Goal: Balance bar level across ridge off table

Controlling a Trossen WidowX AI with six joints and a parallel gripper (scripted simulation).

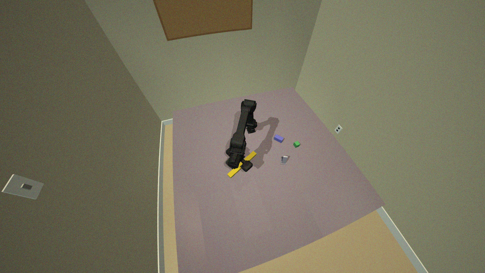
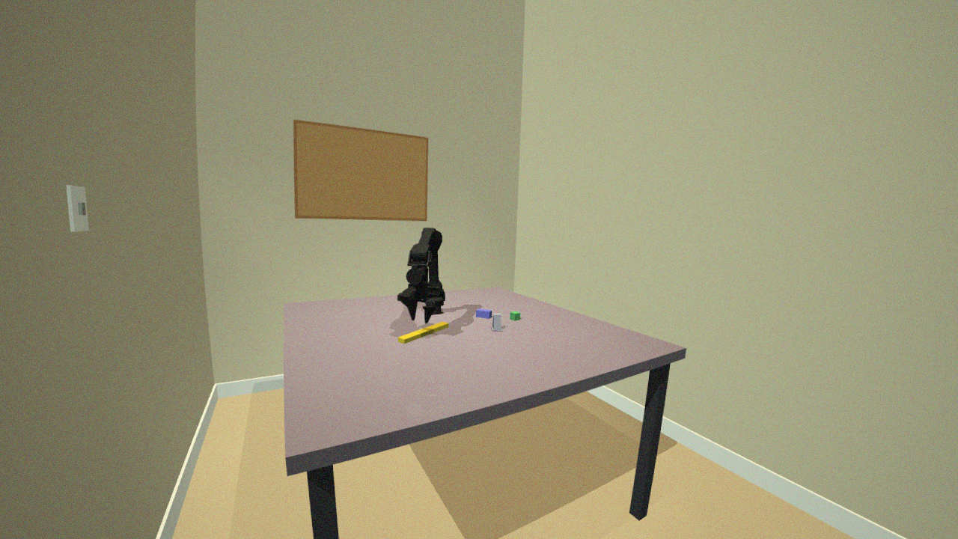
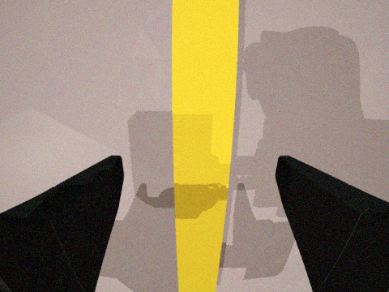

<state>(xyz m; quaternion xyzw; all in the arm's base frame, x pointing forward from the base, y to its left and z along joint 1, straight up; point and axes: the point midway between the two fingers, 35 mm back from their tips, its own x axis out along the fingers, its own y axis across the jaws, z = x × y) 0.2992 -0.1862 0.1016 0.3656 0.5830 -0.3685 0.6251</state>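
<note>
The long yellow bar (image 1: 250, 156) (image 2: 409, 336) (image 3: 204, 73) lies flat on the table, and in the wrist view it runs lengthwise between the two fingers without touching them. My gripper (image 2: 420, 322) (image 3: 201, 166) is open and empty, pointing down a little above the bar's middle; in the top view the arm hides part of the bar. The small grey ridge (image 1: 284, 159) (image 2: 497, 322) stands on the table to the right of the bar, with nothing on it.
A blue-violet block (image 1: 278, 138) (image 2: 483, 314) lies behind the ridge. A green cube (image 1: 296, 144) (image 2: 515, 315) sits to the right of that block, behind and right of the ridge. All stand on the mauve table (image 1: 271, 210) (image 2: 375, 395).
</note>
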